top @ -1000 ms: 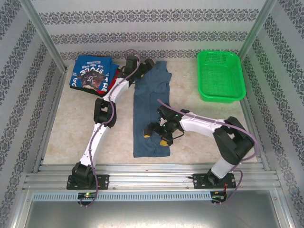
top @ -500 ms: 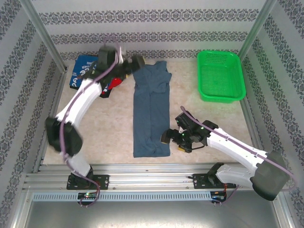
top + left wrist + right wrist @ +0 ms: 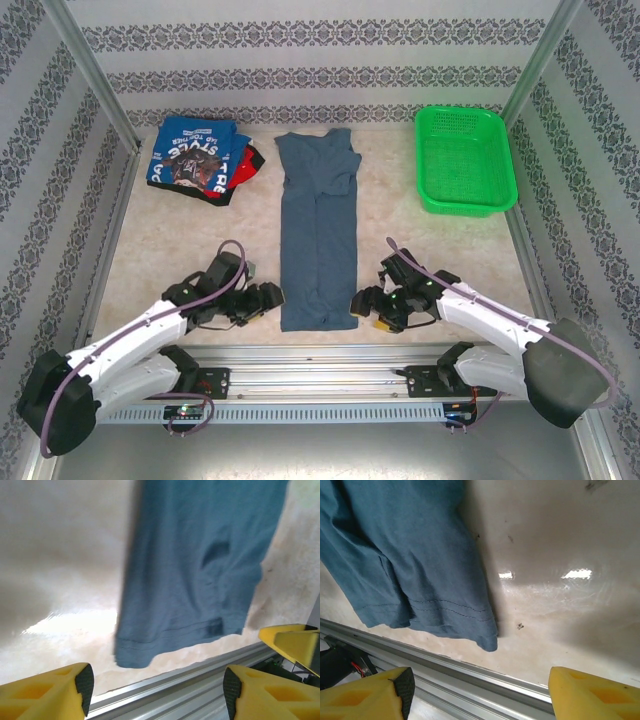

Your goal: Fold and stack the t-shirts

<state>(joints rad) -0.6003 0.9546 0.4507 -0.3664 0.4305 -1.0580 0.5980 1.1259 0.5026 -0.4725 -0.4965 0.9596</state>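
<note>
The slate-blue t-shirt (image 3: pixel 318 232) lies folded into a long narrow strip down the middle of the table; its hem shows in the left wrist view (image 3: pixel 200 570) and the right wrist view (image 3: pixel 415 570). My left gripper (image 3: pixel 266 298) stands open just left of the hem's near corner, its yellow fingers (image 3: pixel 50 695) empty. Just right of the hem's other corner my right gripper (image 3: pixel 362 303) is open and empty too, fingers (image 3: pixel 592 697) wide apart. A folded stack of shirts, bright blue on top (image 3: pixel 192 155) with red and black edges (image 3: pixel 245 165), rests at the back left.
A green mesh basket (image 3: pixel 462 158) stands at the back right. The aluminium rail (image 3: pixel 320 355) runs along the table's near edge, right below both grippers. Patterned walls and metal posts enclose the table.
My left arm has swung from the back of the table, near the stack and the shirt's collar, to the near edge beside the hem. The right gripper shifted slightly nearer the hem corner.
</note>
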